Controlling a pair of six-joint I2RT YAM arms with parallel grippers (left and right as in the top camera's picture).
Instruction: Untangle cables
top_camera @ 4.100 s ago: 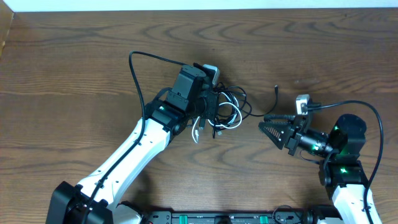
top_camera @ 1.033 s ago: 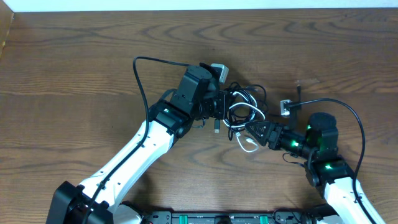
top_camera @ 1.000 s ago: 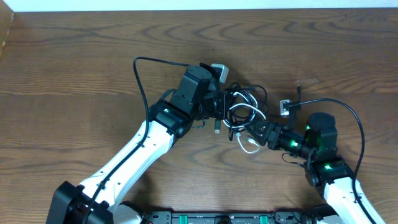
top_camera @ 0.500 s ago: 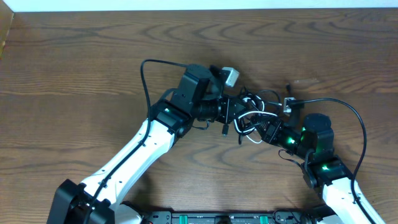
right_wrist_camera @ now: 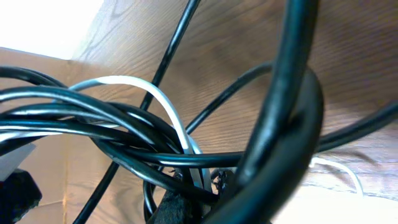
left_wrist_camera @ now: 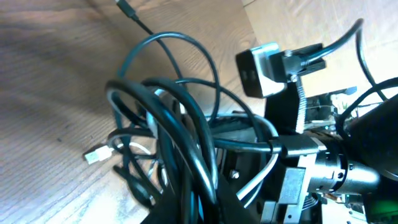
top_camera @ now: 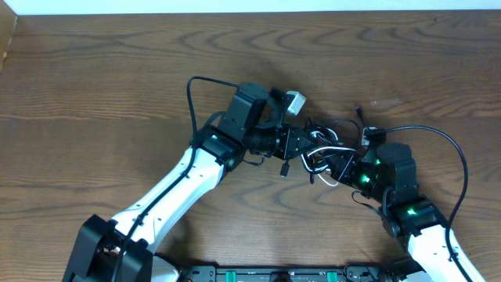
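**Item:** cables (top_camera: 322, 150), one knotted bundle. Several black cables (left_wrist_camera: 180, 134) are looped through one white cable (right_wrist_camera: 144, 88).

**Location:** just right of the middle of the bench (top_camera: 94, 78), bunched between the two hands. The bundle hangs clear of the wood.

**Left hand** (top_camera: 304, 146): reaches in from the bundle's 9 o'clock. The jaws are together, clamped on strands that run down between them in the left wrist view.

**Right hand** (top_camera: 338, 162): reaches in from the bundle's 4 o'clock. The jaws are together on the cables, with a black loop pressed close against its camera.

**Loose ends:**
- One black tail (top_camera: 358, 112) points toward 1 o'clock.
- One black plug (top_camera: 284, 168) lies at 7 o'clock of the knot.
- The white plug (left_wrist_camera: 94, 155) shows only in the left wrist view.

**Governing relation:** the hands face each other across the knot, nearly touching, on a line from 10 o'clock to 4 o'clock. Neither hand is the nearer, since both are already on the bundle.

**Judgement:** the next move would likely be a pull apart along that line. It risks tightening the loops if both hands hold the same strand.
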